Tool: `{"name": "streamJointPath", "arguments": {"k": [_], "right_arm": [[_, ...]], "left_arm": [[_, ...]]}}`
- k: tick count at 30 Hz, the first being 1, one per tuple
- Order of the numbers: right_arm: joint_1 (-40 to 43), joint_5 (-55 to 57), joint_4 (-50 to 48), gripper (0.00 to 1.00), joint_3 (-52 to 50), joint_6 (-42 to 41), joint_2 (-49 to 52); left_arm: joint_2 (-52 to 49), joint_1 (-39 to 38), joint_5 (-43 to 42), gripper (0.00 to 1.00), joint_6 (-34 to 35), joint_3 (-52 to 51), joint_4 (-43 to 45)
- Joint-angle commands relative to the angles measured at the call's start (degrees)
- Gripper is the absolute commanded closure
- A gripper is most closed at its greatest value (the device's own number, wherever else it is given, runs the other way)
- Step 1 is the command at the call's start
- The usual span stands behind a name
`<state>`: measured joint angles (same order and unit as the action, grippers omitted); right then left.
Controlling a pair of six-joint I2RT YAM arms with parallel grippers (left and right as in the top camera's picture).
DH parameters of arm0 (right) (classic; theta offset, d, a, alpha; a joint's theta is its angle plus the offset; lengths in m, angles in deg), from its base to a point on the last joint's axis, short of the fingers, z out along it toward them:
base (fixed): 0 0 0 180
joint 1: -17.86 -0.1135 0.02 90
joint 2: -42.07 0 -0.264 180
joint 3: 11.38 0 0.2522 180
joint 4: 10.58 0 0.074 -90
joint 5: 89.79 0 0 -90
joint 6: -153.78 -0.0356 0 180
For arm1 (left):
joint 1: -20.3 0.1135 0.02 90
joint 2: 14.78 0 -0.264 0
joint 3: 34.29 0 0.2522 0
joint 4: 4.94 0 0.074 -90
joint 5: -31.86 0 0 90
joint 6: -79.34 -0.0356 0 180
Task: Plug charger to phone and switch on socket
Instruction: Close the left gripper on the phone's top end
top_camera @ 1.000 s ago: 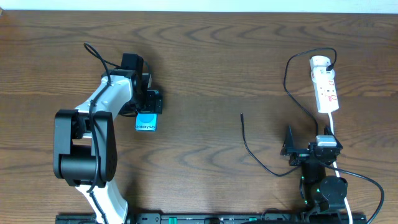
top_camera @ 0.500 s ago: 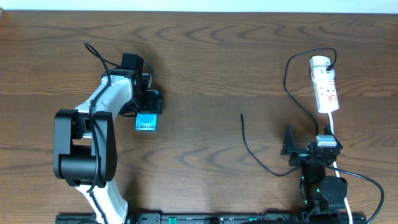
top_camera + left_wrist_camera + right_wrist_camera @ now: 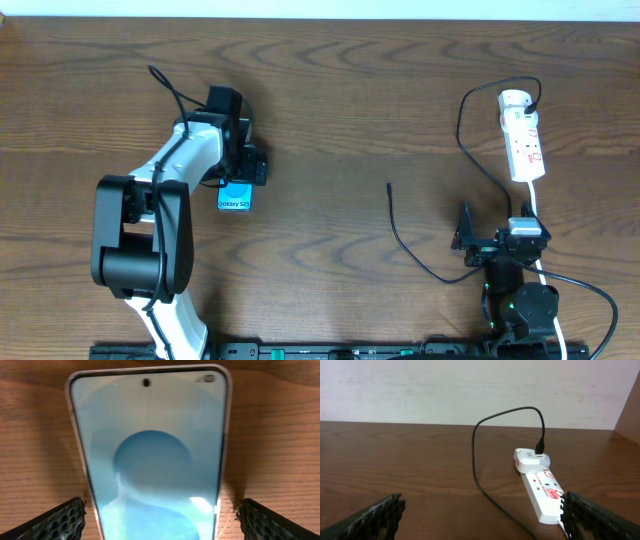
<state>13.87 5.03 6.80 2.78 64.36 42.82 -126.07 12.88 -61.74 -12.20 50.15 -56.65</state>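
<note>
Left pincer (image 3: 160, 519) gapes wide around the flat, shiny blue phone (image 3: 235, 197) marked "Galaxy S25", not gripping it, on the wooden bench (image 3: 330, 90). Right pincer (image 3: 482, 517) gapes wide, empty, near the thin black charger (image 3: 402, 240).

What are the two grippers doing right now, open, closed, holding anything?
Left gripper: open, jaws on either side of the phone, not clamped on it.
Right gripper: open, holding nothing.
</note>
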Motion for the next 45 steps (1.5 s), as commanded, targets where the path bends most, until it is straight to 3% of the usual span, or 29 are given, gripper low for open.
{"name": "streamJointPath", "arguments": {"k": [1, 45], "right_arm": [[-0.2, 0.6, 0.1, 0.01, -0.1, -0.8, 0.0], [-0.2, 0.6, 0.1, 0.01, -0.1, -0.8, 0.0]], "left_arm": [[-0.8, -0.4, 1.5, 0.02, -0.3, -0.3, 0.2], [-0.9, -0.4, 1.5, 0.02, -0.3, -2.2, 2.7]]}}
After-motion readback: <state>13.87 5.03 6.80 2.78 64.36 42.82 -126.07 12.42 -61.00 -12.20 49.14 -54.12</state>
